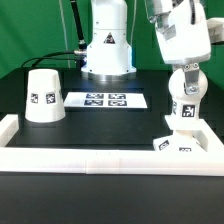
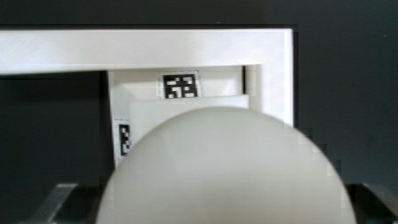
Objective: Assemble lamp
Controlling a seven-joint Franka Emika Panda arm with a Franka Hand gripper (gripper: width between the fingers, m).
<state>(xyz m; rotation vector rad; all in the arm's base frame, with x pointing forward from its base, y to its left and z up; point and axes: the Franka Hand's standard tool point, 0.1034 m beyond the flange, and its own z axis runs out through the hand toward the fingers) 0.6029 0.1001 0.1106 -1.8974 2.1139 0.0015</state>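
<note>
Black table (image 1: 18,88), green wall (image 1: 100,160): the gripper (image 1: 184,92) is clamped on the bulb (image 1: 186,112), the base (image 1: 176,143) lies just below the fingers, the shade (image 1: 45,95) well off to one side. Lowered tilted or off-centre, the bulb could miss its seat and shove the base. In the wrist view the dome hides the fingertips, the bulb's lower end and the seat.

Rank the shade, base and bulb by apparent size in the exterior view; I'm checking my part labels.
1. shade, clearly largest.
2. base.
3. bulb, though the gripper covers its top, so base versus bulb is unsure.
</note>
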